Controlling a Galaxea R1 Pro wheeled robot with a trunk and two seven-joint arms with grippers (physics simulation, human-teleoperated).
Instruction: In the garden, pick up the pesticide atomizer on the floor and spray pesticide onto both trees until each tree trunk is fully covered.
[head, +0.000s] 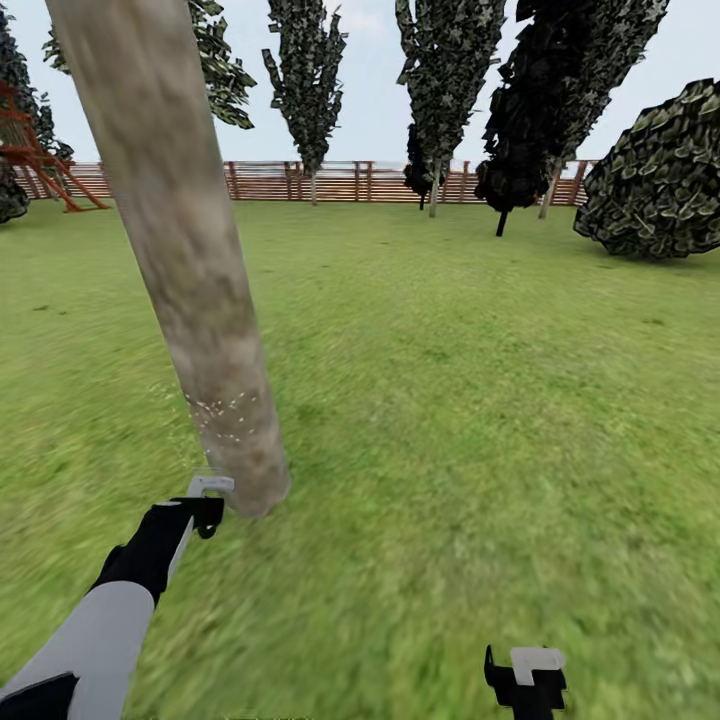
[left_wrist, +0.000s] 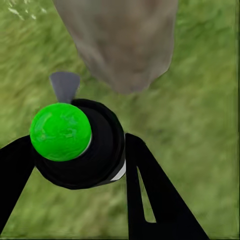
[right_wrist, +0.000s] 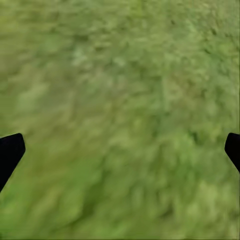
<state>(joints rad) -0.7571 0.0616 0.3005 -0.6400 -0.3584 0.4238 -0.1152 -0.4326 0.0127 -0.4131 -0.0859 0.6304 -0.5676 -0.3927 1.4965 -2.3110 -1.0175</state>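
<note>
My left gripper (left_wrist: 75, 165) clamps the pesticide atomizer (left_wrist: 82, 145), its top lit green, nozzle just beside the tree trunk (head: 190, 290) base. Pesticide (head: 222, 410) specks low on the bark only. Risk: upper trunk stays bare if aim stays low. Atomizer contents not visible. Right gripper (head: 527, 668) spread, empty, over grass.

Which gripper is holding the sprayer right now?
The left gripper, beside the tree trunk, is clamped around the black atomizer with its green top. The right gripper hangs open over bare grass.
</note>
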